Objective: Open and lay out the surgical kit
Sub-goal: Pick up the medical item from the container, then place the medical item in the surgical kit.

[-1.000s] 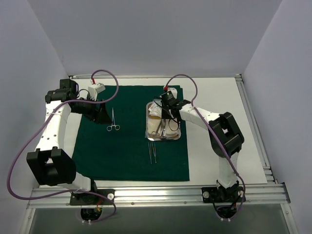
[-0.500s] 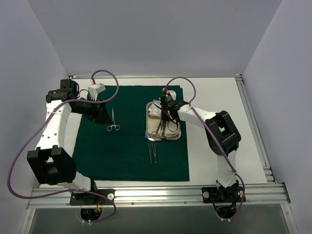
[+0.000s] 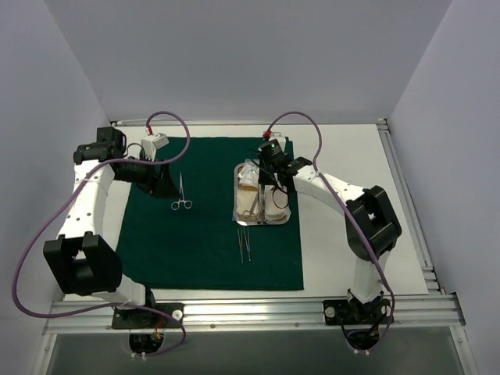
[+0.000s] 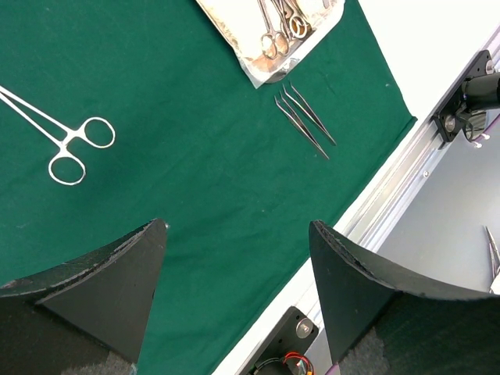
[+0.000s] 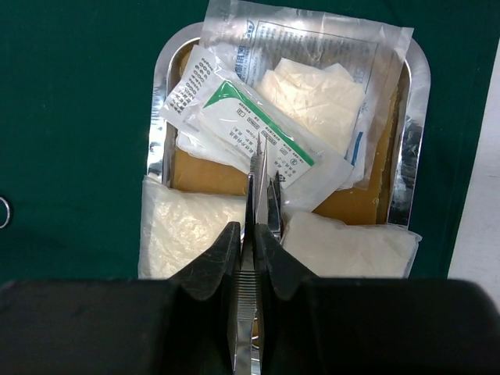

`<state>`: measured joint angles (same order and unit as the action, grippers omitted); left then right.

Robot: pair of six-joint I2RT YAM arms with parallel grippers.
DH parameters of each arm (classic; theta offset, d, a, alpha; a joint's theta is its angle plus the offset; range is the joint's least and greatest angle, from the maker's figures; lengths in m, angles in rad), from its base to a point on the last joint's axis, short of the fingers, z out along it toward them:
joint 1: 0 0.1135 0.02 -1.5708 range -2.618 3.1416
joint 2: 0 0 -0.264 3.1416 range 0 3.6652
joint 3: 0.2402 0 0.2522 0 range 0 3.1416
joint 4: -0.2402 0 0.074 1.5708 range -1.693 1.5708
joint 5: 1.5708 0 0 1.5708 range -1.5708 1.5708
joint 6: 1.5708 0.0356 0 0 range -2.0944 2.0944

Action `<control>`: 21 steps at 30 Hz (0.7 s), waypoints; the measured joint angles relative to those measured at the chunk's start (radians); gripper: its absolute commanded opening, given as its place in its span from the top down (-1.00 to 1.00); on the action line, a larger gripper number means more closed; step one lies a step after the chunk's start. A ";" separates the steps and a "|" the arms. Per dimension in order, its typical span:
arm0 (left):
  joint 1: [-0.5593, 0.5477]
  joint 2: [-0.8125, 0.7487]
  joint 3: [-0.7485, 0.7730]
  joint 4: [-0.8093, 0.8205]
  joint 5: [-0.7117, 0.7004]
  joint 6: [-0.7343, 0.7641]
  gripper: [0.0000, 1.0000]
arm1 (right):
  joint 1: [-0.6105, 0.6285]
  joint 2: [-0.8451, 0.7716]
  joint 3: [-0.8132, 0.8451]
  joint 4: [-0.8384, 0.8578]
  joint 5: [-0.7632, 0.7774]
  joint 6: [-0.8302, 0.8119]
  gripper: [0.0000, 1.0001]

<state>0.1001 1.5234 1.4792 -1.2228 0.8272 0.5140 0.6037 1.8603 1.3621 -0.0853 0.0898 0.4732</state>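
Counted from above: 1 green drape (image 3: 203, 254), spread flat. On it, 1 steel tray (image 5: 160, 117) in the far R part and 1 lone clamp (image 3: 181, 197) in the far L part. Also 2 tweezers (image 3: 244, 244), side by side, just near of the tray.

Inside tray: 2 printed packets (image 5: 258, 137), the smaller w/ a green stripe overlapping the larger. Also 3 gauze pads (image 5: 191, 226): 1 inside the larger packet, 2 along the near side. Ring-handled tray clamps (image 4: 280, 27) bunched at the near end; no. unclear, overlapping.

L gripper (image 4: 236, 230): above the drape's L part, beside the lone clamp but apart from it, fingers spread wide over green cloth.

R gripper (image 5: 250, 234): above the tray, fingers squeezed together on 1 thin steel tool (image 5: 255, 176), tip over the green-striped packet.

Edges & room:
- Tray's R rim close to the drape's R edge, w/ white table (image 3: 344, 234) beyond.
- Broad green strip betw. lone clamp and tray.
- Broad green band from the tweezers to the drape's near edge, then a narrow white margin and the rail (image 3: 250, 311).
- Side walls close, esp. beside the L arm.
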 measured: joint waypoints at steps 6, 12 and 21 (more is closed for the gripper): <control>0.000 0.002 0.000 -0.025 0.040 0.038 -0.48 | 0.011 -0.030 -0.027 0.060 -0.010 -0.025 1.00; -0.003 0.028 0.035 -0.096 0.148 0.190 -0.29 | 0.122 -0.274 -0.179 0.350 -0.062 -0.107 1.00; -0.080 0.034 0.185 -0.111 0.325 0.438 -0.70 | 0.213 -0.371 -0.167 0.770 -0.316 -0.146 1.00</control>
<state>0.0196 1.5570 1.6642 -1.3334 1.1519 0.9524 0.8169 1.4891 1.1950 0.6846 -0.2260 0.3271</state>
